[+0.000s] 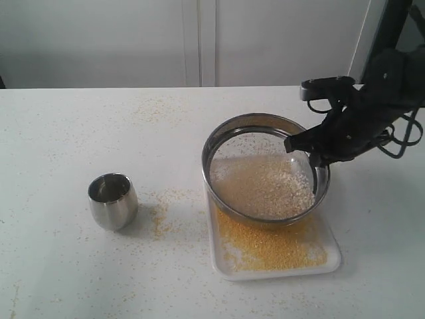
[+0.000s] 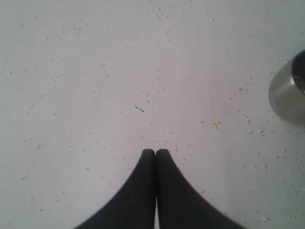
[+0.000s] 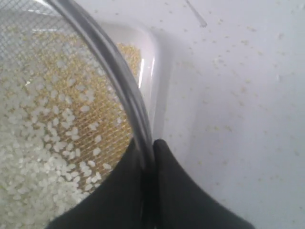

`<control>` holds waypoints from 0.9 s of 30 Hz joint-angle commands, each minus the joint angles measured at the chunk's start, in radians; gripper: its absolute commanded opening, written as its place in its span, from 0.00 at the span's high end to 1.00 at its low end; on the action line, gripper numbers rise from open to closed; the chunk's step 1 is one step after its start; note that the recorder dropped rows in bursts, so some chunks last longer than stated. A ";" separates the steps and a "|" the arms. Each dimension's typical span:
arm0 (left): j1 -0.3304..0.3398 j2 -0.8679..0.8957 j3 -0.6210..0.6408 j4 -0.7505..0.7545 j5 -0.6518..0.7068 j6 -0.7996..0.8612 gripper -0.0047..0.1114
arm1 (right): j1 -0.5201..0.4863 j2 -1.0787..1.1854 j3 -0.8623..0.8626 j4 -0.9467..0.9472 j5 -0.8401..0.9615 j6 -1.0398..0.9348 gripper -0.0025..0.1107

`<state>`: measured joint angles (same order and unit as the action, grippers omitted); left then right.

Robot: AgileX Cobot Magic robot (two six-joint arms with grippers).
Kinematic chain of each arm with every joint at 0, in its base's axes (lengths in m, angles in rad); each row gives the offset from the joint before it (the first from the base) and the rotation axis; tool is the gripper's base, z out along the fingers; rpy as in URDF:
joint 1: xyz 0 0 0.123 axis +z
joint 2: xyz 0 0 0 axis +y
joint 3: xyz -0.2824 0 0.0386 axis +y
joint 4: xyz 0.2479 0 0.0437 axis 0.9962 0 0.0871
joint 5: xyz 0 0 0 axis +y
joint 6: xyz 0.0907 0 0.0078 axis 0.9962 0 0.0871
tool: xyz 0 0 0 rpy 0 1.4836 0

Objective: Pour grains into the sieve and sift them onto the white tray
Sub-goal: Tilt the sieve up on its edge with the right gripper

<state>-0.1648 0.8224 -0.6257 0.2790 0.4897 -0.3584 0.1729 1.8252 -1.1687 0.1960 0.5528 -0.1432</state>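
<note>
A white worktop (image 1: 66,266), evenly lit, spreads beneath the right pincer (image 1: 317,171); well beyond it stands a pale panelled wall (image 1: 99,40).

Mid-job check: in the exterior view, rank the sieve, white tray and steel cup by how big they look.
1. sieve and white tray: about alike in width; the sieve hides part of the tray, so I won't rank them.
2. steel cup: clearly smallest.
</note>
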 commanded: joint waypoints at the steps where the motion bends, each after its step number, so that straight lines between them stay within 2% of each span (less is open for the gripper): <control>1: 0.003 -0.008 0.008 -0.004 0.002 -0.004 0.96 | -0.003 -0.117 0.084 0.009 -0.120 -0.019 0.98; 10: 0.003 -0.008 0.008 -0.004 0.002 -0.004 0.96 | -0.005 -0.274 0.145 0.009 -0.243 -0.019 0.98; 21: 0.003 -0.008 0.008 -0.004 0.002 -0.004 0.96 | -0.003 -0.303 0.217 0.014 -0.343 -0.019 0.98; 27: 0.003 -0.008 0.008 -0.004 0.002 -0.004 0.96 | 0.006 -0.300 0.212 0.016 -0.238 -0.021 0.98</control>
<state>-0.1648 0.8224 -0.6257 0.2790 0.4897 -0.3584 0.1710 1.5390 -0.9451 0.1833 0.2824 -0.1668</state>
